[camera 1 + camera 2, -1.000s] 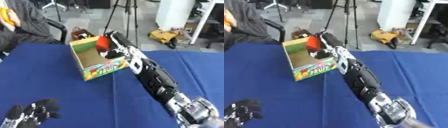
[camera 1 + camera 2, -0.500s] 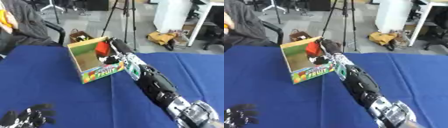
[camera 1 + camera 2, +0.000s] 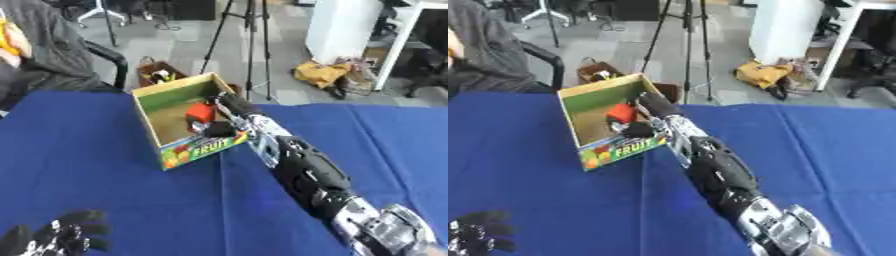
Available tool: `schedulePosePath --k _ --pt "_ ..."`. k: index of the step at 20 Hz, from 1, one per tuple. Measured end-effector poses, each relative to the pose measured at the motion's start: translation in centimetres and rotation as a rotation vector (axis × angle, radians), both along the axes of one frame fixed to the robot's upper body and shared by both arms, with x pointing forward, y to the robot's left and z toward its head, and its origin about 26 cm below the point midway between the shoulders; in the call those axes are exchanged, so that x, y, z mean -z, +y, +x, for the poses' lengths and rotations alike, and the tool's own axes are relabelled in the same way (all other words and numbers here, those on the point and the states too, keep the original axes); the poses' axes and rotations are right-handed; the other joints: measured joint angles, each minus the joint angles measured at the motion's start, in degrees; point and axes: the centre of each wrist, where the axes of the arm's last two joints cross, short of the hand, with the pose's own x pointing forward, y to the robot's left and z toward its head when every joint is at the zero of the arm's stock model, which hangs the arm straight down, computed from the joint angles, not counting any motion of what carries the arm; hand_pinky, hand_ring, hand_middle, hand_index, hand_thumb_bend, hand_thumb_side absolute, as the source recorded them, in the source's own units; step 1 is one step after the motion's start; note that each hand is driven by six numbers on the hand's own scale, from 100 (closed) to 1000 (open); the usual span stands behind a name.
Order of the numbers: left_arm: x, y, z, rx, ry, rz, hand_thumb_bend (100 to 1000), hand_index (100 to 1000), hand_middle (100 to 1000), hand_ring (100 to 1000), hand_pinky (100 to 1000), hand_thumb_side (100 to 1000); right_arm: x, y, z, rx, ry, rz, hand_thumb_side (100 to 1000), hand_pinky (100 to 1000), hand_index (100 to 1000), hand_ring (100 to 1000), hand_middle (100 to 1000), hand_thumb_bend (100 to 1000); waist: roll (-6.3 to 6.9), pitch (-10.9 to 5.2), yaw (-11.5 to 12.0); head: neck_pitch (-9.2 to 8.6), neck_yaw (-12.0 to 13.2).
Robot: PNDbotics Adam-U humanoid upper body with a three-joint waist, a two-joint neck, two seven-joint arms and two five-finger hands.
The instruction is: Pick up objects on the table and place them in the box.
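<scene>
Right hand reaching into the box, left hand idling at the lower corner.

Left eye view: the right hand (image 3: 219, 125) is reaching over the box (image 3: 166, 130) rim, its fingers opening beside a red object (image 3: 200, 112) inside the box on the blue table (image 3: 105, 190). Right eye view: the left hand (image 3: 474, 236) is resting by the lower left corner, fingers relaxed and holding nothing.

The box (image 3: 198, 148) front reads "FRUIT" (white letters on a green panel).
</scene>
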Motion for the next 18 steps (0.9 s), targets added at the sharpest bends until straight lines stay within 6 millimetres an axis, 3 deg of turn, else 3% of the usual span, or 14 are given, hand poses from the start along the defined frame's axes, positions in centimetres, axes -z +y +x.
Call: schedulePosePath --k 14,18 --pt "0.01 0.0 0.0 0.0 0.0 0.0 420 797 726 728 643 1000 -0.51 0.43 -0.11 -0.02 -0.023 0.013 1000 803 868 850 863 100 0.09 -0.27 -1.3 0.0 0.0" --pt "0.11 0.04 -0.03 -0.002 0.003 0.0 426 796 723 726 642 1000 -0.97 0.82 -0.25 -0.043 -0.041 0.018 1000 801 877 851 860 100 -0.02 -0.81 -2.9 0.0 0.3"
